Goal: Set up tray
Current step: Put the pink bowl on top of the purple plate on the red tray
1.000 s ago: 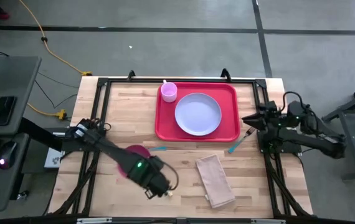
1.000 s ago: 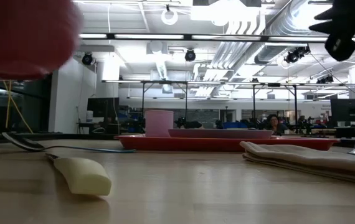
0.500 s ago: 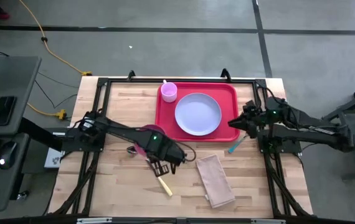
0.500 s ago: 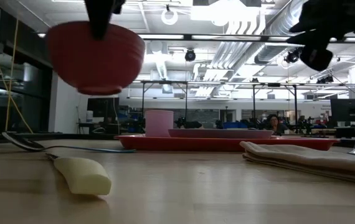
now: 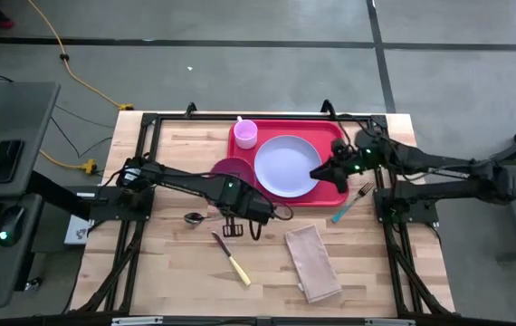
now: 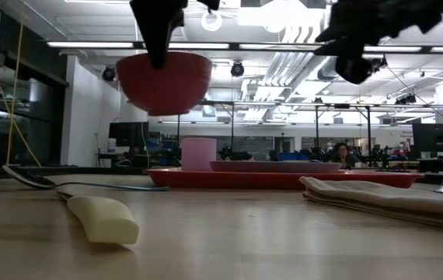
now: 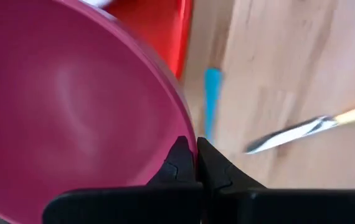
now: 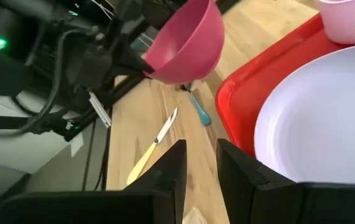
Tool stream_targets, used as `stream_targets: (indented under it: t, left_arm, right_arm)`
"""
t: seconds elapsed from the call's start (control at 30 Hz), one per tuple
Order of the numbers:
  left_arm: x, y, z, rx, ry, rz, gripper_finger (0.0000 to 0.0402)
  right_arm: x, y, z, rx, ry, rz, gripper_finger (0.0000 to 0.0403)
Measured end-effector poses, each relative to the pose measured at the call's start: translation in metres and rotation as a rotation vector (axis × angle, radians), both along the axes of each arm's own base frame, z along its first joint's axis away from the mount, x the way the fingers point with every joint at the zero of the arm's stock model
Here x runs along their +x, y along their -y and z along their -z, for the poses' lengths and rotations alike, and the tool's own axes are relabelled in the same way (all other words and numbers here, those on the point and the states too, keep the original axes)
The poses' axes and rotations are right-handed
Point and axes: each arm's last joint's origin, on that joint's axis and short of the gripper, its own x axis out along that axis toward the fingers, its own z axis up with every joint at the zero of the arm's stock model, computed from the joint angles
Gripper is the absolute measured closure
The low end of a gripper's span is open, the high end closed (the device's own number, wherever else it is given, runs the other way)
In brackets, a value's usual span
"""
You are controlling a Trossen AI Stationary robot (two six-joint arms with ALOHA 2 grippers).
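Overhead, the left gripper (image 5: 238, 210) carries a pink bowl (image 5: 233, 170) by its rim beside the red tray (image 5: 242, 190); low view: bowl aloft, clearing the rim; right wrist: right gripper (image 8: 200, 163), fingers apart and empty, hovers over the plate (image 8: 327, 118)

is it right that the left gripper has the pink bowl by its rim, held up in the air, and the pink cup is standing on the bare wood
Not quite. The left gripper does hold the pink bowl up by its rim, but the high view shows the pink cup standing on the red tray, not on the wood.
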Motion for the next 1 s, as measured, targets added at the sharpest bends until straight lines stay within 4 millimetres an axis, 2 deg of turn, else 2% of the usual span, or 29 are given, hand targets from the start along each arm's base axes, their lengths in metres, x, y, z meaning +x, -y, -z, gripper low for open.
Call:
stream_targets:
  t: [0.47,0.73,1.0]
  left_arm:
    - [0.003,-0.007,-0.003,0.304,-0.188,0.621,0.0388]
    - [0.009,-0.004,-0.003,0.277,-0.171,0.77,0.0388]
    - [0.015,-0.002,-0.003,0.271,-0.124,0.821,0.0388]
  right_arm:
    - [0.078,0.03,-0.062,-0.17,-0.153,0.079,0.0336]
    - [0.099,0.039,-0.071,-0.217,-0.329,0.089,0.0336]
    - [0.108,0.041,-0.065,-0.197,-0.404,0.069,0.0336]
